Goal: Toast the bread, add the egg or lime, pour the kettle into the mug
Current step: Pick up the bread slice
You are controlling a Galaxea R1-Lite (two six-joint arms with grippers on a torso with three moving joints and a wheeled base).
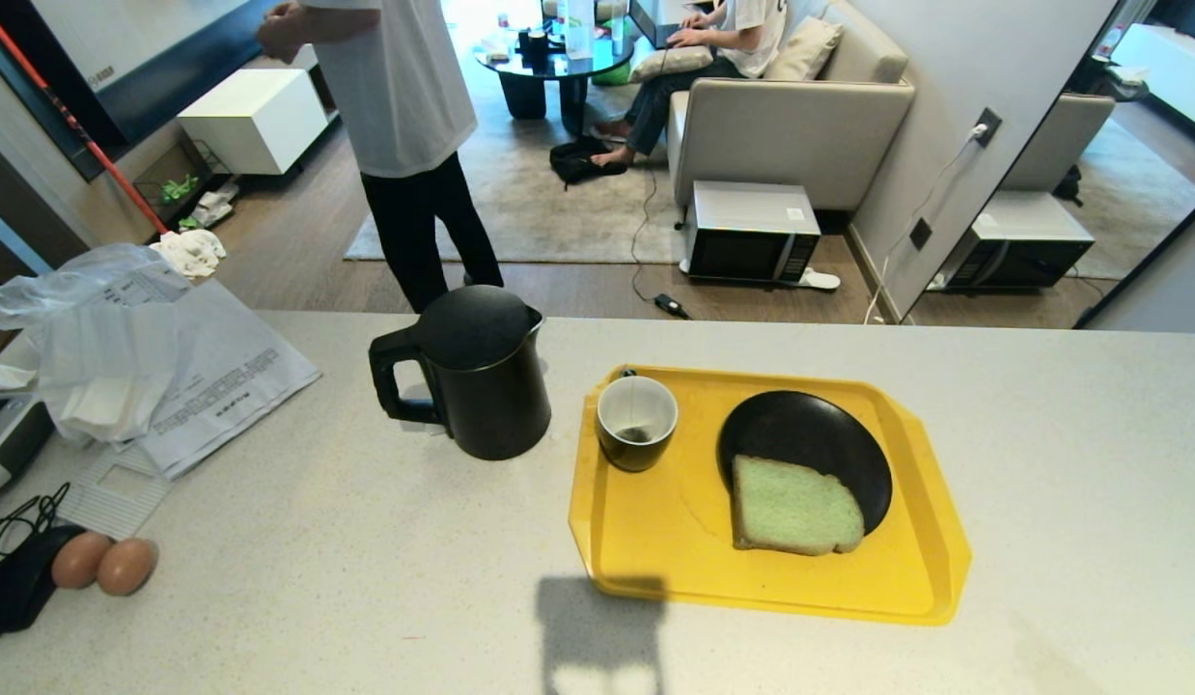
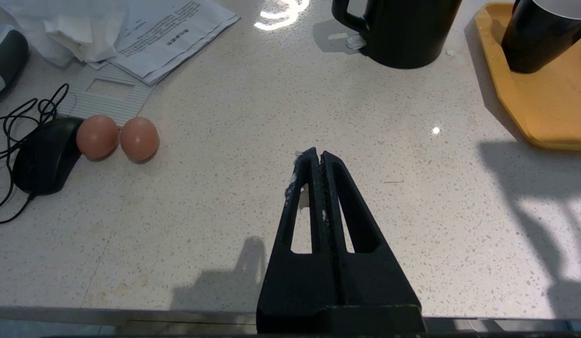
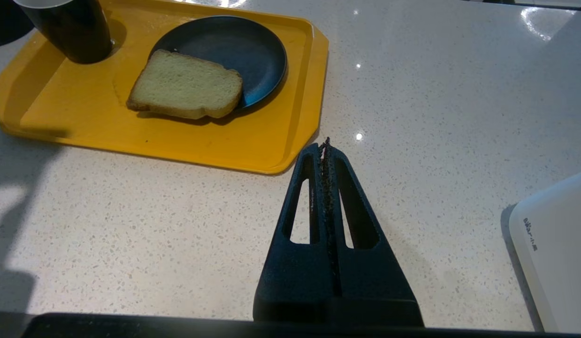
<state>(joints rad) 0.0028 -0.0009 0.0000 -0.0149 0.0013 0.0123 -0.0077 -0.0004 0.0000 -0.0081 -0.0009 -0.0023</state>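
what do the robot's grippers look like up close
Both look alike. The left gripper is matte black plastic: two long fingers tapering from a wide block base to a narrow tip, each with a slim triangular cut-out. Whitish scuffs or residue mark its outer edge and inner seam. The right gripper has the same build, with a rough, ridged seam between its fingers. No cables or markings show.

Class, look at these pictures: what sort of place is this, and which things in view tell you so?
Probably a home: a kitchen counter with a kettle and eggs, open to a living room with a sofa.
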